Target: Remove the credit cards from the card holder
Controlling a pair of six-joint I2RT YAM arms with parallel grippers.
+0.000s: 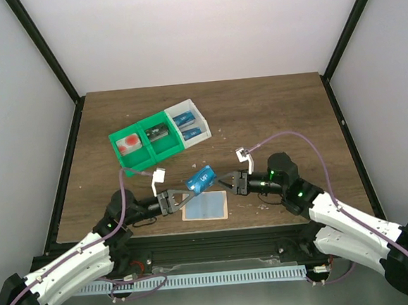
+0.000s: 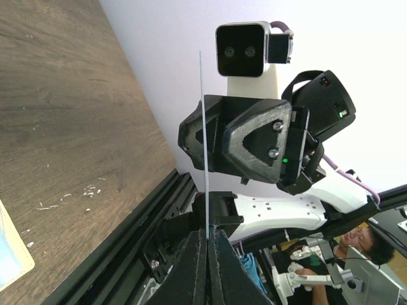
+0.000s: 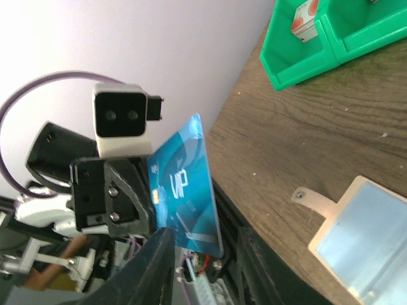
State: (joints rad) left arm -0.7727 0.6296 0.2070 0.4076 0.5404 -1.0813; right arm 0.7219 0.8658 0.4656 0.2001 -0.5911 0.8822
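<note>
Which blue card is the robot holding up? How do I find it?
Look at the wooden table and find the flat pale card holder lying near its front edge. Right above it, a blue credit card is pinched in the left tool. Other blue cards lie in the white bin at the back; only this one is up off the table.

Blue credit card [image 1: 202, 178] aloft, tilted; pale tan-edged card holder [image 1: 205, 207] flat below

Aloft, blue card [image 1: 202, 179] between left pincer [image 1: 181, 195] and right pincer [image 1: 229, 181]; card holder [image 1: 205, 207] flat beneath.
</note>
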